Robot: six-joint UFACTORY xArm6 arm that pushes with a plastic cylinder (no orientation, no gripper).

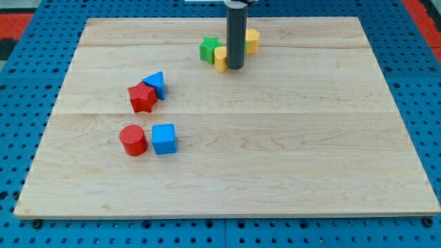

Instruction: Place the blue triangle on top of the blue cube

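Observation:
The blue triangle (pixel 156 83) lies left of centre, touching a red star-shaped block (pixel 142 97) at its lower left. The blue cube (pixel 164 138) sits below them, toward the view's bottom, with a red cylinder (pixel 133 140) right beside it on its left. My tip (pixel 235 67) is near the view's top centre, far to the upper right of both blue blocks. It stands right next to a yellow block (pixel 220 59), on that block's right.
A green block (pixel 209 49) sits left of the rod, touching the yellow block. Another yellow block (pixel 252 41) is partly hidden behind the rod on its right. The wooden board (pixel 275 151) ends in a blue pegboard surround (pixel 21 103).

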